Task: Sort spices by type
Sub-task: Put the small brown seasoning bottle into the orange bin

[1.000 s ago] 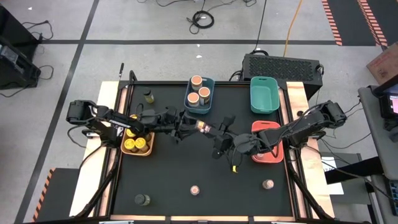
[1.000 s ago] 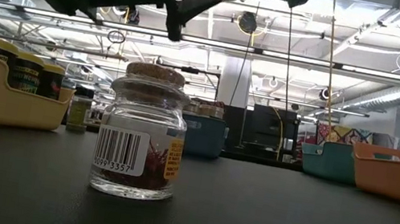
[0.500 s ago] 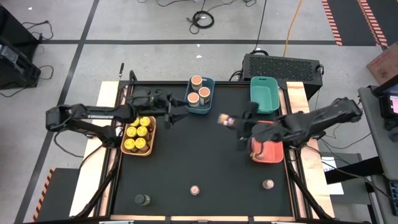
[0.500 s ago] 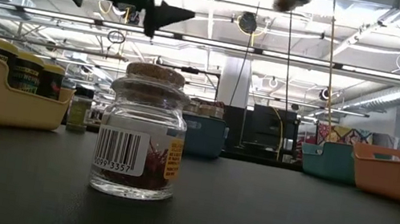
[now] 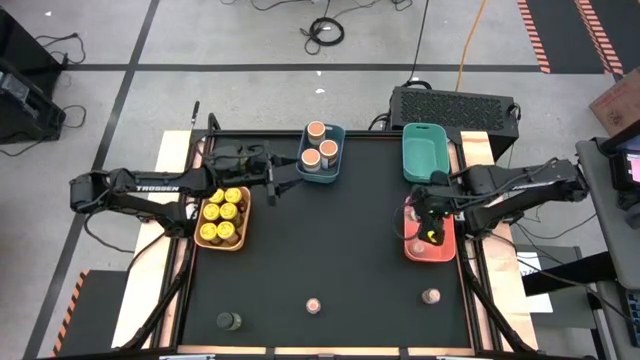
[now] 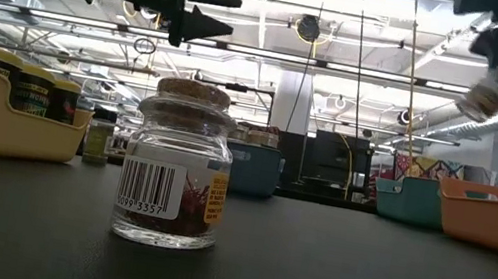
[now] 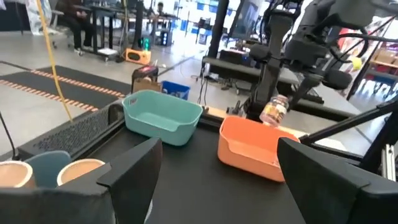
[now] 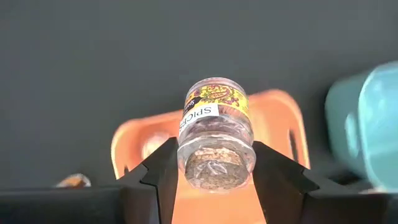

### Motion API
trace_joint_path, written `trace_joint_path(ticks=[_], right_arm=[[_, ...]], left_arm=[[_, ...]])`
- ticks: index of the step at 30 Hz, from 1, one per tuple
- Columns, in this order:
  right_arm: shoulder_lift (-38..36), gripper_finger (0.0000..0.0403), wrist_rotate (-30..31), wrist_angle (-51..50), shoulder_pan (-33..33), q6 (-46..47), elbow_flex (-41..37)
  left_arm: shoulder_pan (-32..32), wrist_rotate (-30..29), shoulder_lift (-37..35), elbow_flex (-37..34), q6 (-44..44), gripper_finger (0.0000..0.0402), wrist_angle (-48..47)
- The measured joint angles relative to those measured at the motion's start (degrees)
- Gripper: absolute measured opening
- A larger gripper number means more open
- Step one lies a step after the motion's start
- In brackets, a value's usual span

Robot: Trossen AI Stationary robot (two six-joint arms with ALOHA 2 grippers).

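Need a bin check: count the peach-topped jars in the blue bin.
3, all in the blue bin at the table's far edge: one at the back, two nearer. Others may hide underneath.

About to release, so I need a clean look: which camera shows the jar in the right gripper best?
The right wrist view: the cork-topped jar fills the frame between the right gripper's fingers, above the orange bin. The left wrist view shows it small, the low view only blurred, the high view hardly.
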Motion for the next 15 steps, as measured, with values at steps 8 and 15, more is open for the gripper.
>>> trace_joint_path(ticks=[8, 15], right_arm=[[0.45, 0.0162, -6.05, -1.44, -4.11, 2.2, -8.31], [4.38, 0.0162, -9.7, 1.31, -7.74, -0.7, -15.35]], left_arm=[[-1.89, -0.01, -0.02, 0.0, 0.28, 0.032, -2.26], [-2.26, -0.05, -0.02, 0.0, 4.13, 0.032, 1.89]])
